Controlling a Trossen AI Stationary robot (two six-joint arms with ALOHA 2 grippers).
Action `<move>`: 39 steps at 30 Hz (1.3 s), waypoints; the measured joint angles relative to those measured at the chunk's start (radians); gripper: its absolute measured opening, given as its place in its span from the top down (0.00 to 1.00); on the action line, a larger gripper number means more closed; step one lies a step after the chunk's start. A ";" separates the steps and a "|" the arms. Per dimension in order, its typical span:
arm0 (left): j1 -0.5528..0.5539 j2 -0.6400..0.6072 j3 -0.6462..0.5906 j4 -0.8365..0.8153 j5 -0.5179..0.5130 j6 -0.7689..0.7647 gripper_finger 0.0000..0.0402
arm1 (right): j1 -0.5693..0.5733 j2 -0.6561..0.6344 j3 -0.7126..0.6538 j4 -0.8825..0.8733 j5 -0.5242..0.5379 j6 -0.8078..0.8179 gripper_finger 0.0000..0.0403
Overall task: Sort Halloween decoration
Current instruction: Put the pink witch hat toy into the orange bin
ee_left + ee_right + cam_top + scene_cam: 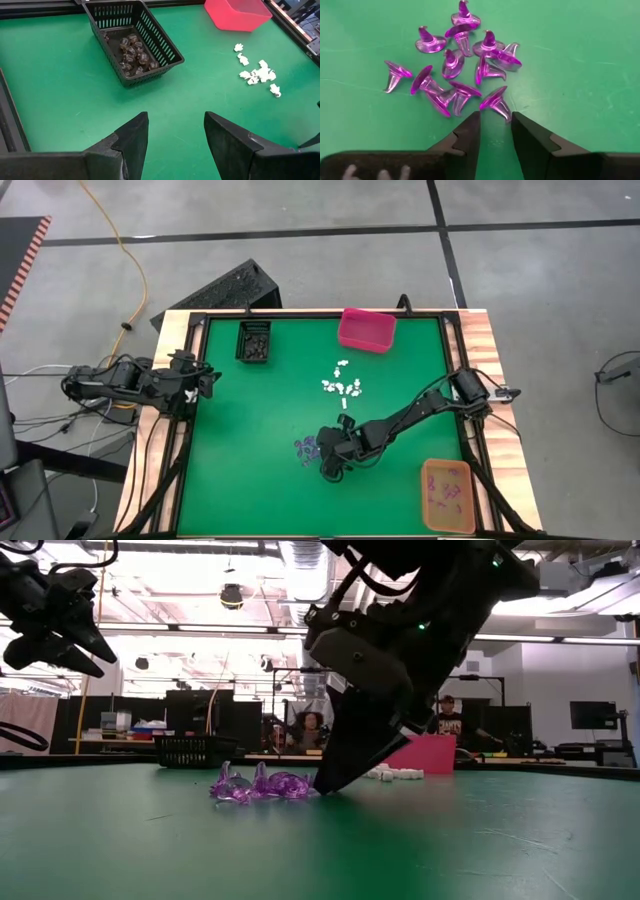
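A pile of clear purple witch-hat trinkets [455, 70] lies on the green mat [305, 448], also seen in the low view [260, 785]. White trinkets [342, 388] lie scattered mid-table [257, 75]. Black trinkets [132, 52] sit in the black bin [254, 340]. My right gripper [495, 125] is down at the pile's near edge [325, 465], fingers open by a narrow gap, pointing down and slanting [330, 780]. One hat [496, 101] lies just ahead of that gap. My left gripper [175, 135] hovers open near the table's left edge [205, 380]. My right gripper stands with its fingers on either side of the pointed end [507, 116] of the nearest purple hat, which lies on its side on the mat. Whether a finger [520, 125] touches that point, I cannot tell.
The pink bin [366, 328] stands at the far edge. The orange bin [447, 495] at the near right corner holds some purple trinkets. A raised black frame [300, 315] runs round the mat. People sit in the room beyond the table [310, 730].
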 joint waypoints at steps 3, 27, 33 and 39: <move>0.000 0.000 -0.001 0.000 0.000 0.000 0.55 | -0.001 0.000 0.000 -0.010 0.000 0.017 0.75; 0.000 0.000 -0.002 0.002 -0.005 -0.007 0.55 | -0.009 -0.200 -0.002 -0.167 0.033 0.019 0.96; 0.000 0.000 -0.003 0.002 -0.005 -0.007 0.55 | -0.002 -0.222 -0.002 -0.151 0.018 -0.017 0.96; 0.000 0.000 -0.003 0.002 -0.005 -0.006 0.55 | 0.006 -0.205 -0.002 -0.014 -0.015 -0.088 0.72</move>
